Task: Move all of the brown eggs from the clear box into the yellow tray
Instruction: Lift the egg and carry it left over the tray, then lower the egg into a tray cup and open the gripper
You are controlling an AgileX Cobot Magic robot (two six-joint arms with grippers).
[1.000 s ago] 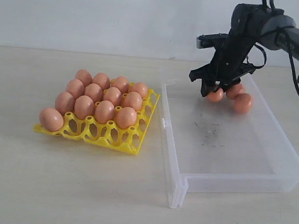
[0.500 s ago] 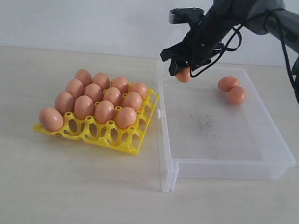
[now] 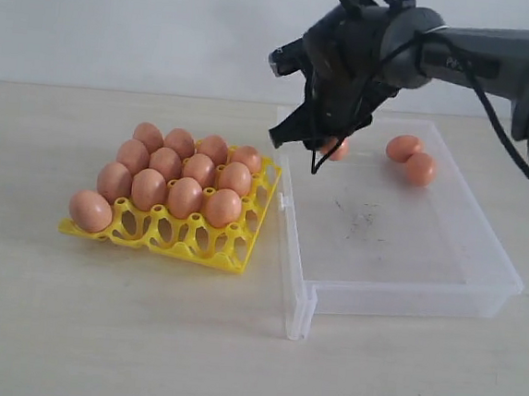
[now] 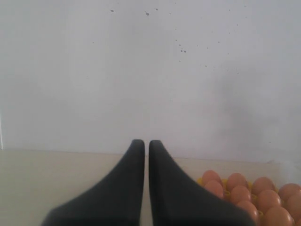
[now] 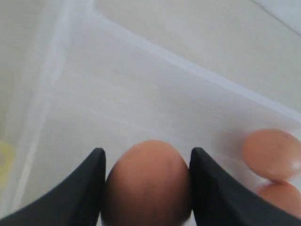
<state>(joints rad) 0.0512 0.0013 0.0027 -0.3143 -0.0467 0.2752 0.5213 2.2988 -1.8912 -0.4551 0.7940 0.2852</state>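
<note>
Your right tool grasps 1 brown egg above the clear box, at the corner nearest the yellow tray | 2 eggs lie in the box | 13 sit in the tray | left tool clenched, empty

Tray left of box

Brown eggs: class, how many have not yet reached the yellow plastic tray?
3. Two loose smooth brown eggs lie touching at the far end of the clear plastic box; a third egg is gripped in the right pincer above that box. None looks hidden.
</note>
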